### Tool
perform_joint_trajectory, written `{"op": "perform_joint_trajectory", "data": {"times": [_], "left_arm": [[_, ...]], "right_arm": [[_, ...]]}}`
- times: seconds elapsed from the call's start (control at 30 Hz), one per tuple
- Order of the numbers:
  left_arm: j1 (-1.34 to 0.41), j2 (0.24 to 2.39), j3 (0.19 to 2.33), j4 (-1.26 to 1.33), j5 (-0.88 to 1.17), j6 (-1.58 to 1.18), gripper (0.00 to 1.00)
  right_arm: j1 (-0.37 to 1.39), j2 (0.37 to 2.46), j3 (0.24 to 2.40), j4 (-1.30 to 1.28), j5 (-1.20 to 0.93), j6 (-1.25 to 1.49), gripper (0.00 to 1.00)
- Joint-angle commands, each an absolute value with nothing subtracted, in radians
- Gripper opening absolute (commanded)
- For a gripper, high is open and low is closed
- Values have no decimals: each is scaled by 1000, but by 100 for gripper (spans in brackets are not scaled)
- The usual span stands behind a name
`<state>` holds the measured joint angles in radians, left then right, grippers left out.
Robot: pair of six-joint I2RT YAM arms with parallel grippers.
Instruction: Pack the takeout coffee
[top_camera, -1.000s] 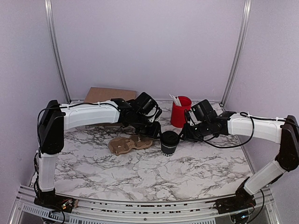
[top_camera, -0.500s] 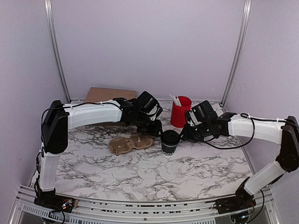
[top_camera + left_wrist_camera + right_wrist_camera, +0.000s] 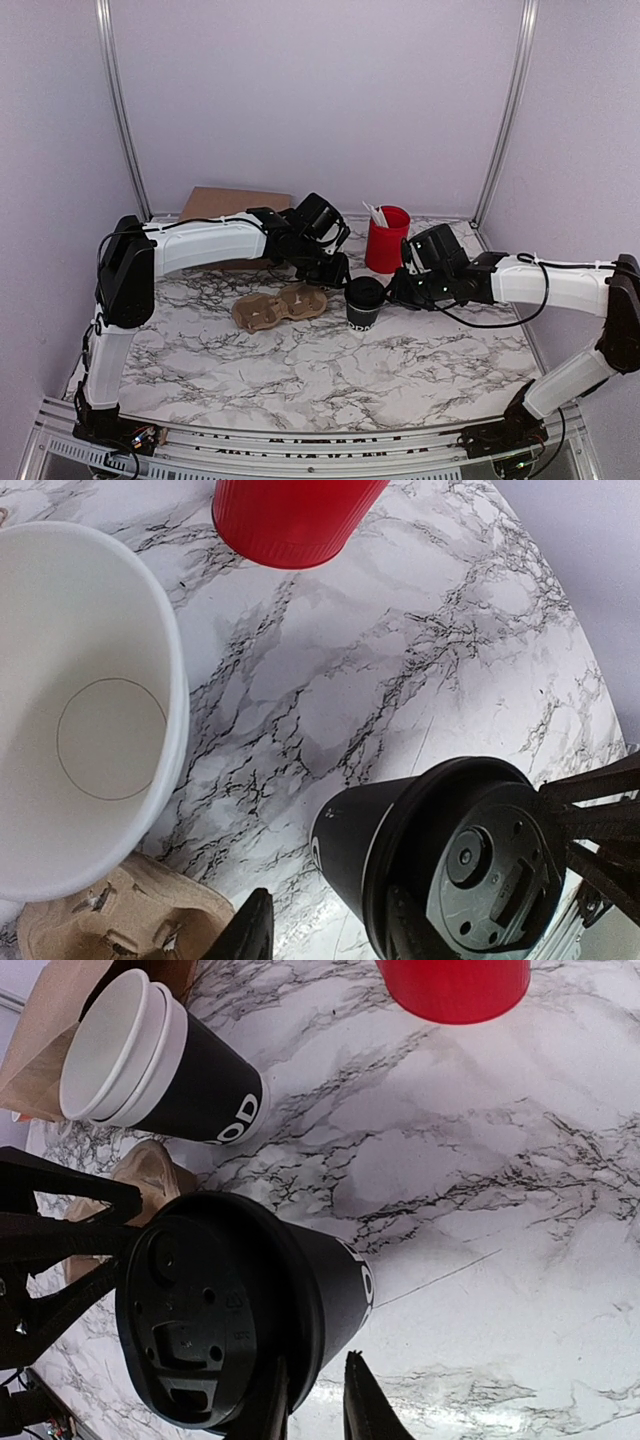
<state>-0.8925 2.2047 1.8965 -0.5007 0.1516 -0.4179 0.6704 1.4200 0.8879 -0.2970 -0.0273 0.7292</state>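
Mid-frame, the left gripper [image 3: 338,276] has its jaws spread beside the small black lidded paper coffee cup [image 3: 363,303], while the right gripper [image 3: 394,292] has jaws narrowly parted, clamping nothing.

You are working in a lab test booth: plain lilac walls [image 3: 320,100], bare aluminium posts [image 3: 118,110] at the marble-print counter's [image 3: 400,360] far corners, and an aluminium rail [image 3: 300,437] along its near edge.

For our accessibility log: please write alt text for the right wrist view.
A lidded black paper cup fills the lower left, standing on a marble table. Beyond it are a stack of lidless white-rimmed black cups, a cardboard drink carrier and a red cup.
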Motion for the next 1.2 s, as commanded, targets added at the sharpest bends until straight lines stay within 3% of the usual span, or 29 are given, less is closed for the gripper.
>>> {"op": "perform_joint_trajectory", "data": {"times": [0.0, 0.33, 0.73, 1.17], "left_arm": [[-925, 2291, 1878, -527, 239, -400, 39], [-925, 2300, 1870, -536, 251, -403, 39], [-925, 2245, 1956, -534, 109, -464, 40], [-932, 2171, 1994, -527, 31, -478, 41]], "right_arm": [[712, 1468, 812, -317, -78, 785, 20], [756, 1428, 712, -235, -61, 848, 20], [752, 1348, 907, -252, 38, 765, 28], [729, 1254, 887, -276, 64, 749, 31]]}}
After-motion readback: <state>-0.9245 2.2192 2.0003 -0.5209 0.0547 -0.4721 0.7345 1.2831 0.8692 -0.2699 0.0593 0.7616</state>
